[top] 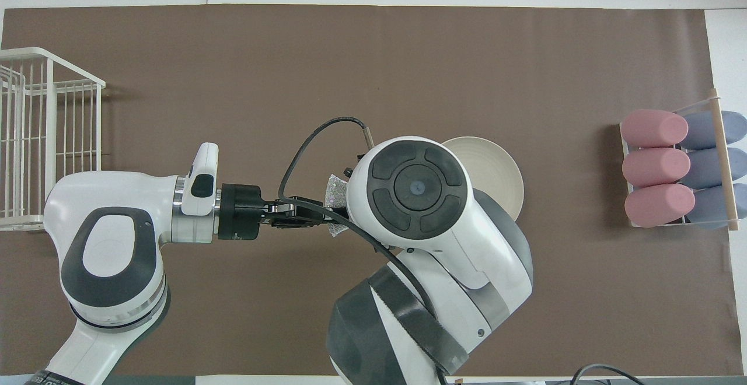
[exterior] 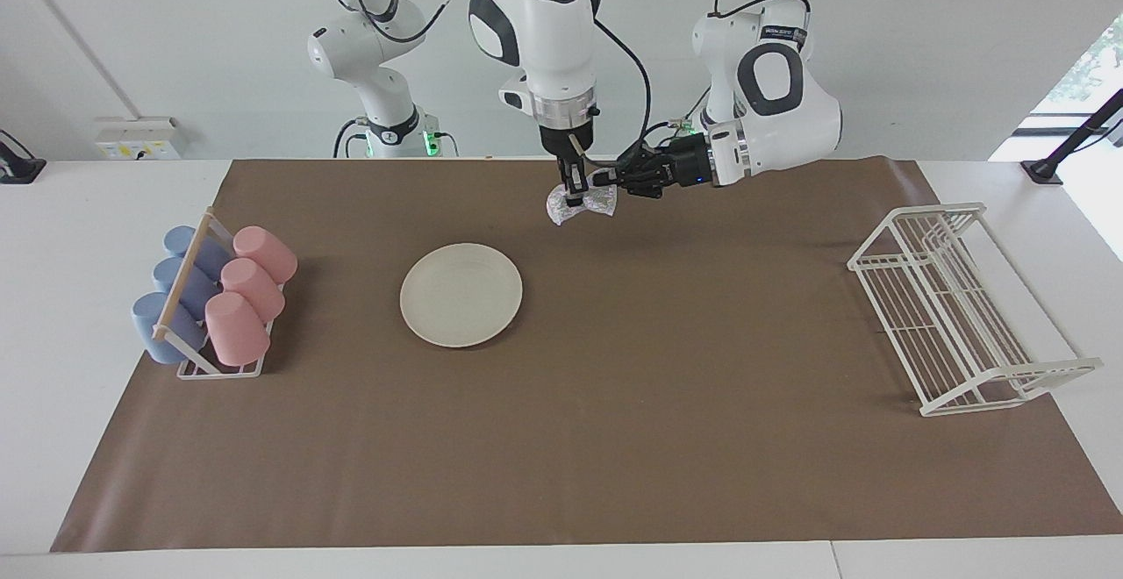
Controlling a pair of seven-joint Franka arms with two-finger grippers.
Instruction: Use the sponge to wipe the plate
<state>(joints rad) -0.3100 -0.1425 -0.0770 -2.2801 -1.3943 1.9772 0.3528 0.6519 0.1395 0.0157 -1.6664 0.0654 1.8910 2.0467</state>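
Observation:
The silvery mesh sponge (exterior: pixel 581 203) hangs in the air over the brown mat, over a spot nearer to the robots than the plate. My left gripper (exterior: pixel 611 182) reaches in sideways and is shut on the sponge's edge. My right gripper (exterior: pixel 574 195) points straight down with its tip in the sponge. From overhead, only a corner of the sponge (top: pixel 335 189) shows beside the left gripper (top: pixel 318 214); the right arm's own body hides its gripper. The cream-white plate (exterior: pixel 461 295) lies flat on the mat, and the right arm covers part of the plate (top: pixel 496 169) from overhead.
A rack of pink and blue cups (exterior: pixel 215 298) stands at the right arm's end of the mat. A white wire rack (exterior: pixel 956 307) stands at the left arm's end. The brown mat (exterior: pixel 667 439) covers most of the table.

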